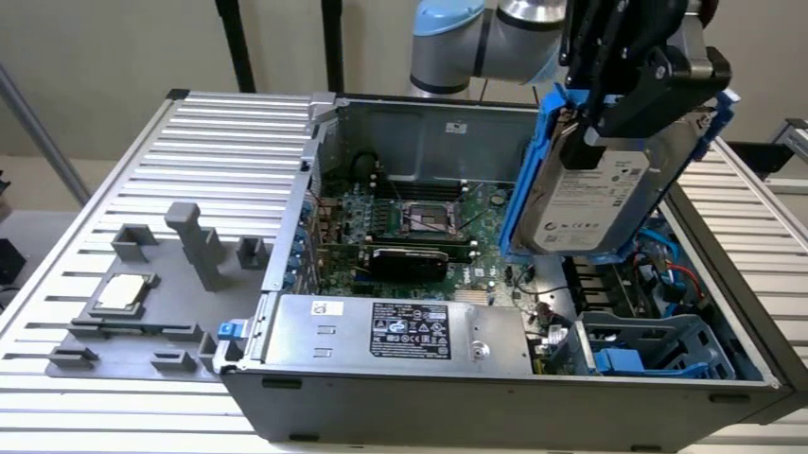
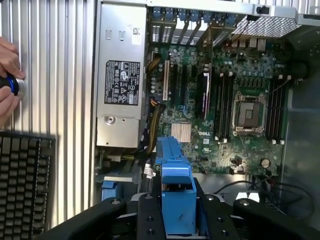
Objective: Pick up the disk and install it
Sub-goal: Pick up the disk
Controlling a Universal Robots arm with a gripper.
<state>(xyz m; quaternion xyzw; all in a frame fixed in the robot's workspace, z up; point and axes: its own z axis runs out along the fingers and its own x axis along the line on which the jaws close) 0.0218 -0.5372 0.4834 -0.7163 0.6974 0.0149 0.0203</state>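
The disk (image 1: 593, 199), a silver-grey hard drive with a white label and a blue carrier frame, hangs on edge above the open computer case (image 1: 505, 378). My gripper (image 1: 604, 128) is shut on its upper part, black fingers clamped on both faces. In the wrist view the blue carrier edge (image 2: 176, 185) sticks out between the black fingers (image 2: 150, 215), over the green motherboard (image 2: 225, 110). The blue drive cage (image 1: 657, 345) sits in the case's near corner on the exterior view's right, below the disk.
The silver power supply (image 1: 392, 331) with a black label lies along the case front. A grey fixture with a small silver chip (image 1: 123, 291) stands on the slatted table at the exterior view's left. A person's hand (image 2: 7, 75) holds a knob beside a keyboard (image 2: 22, 185).
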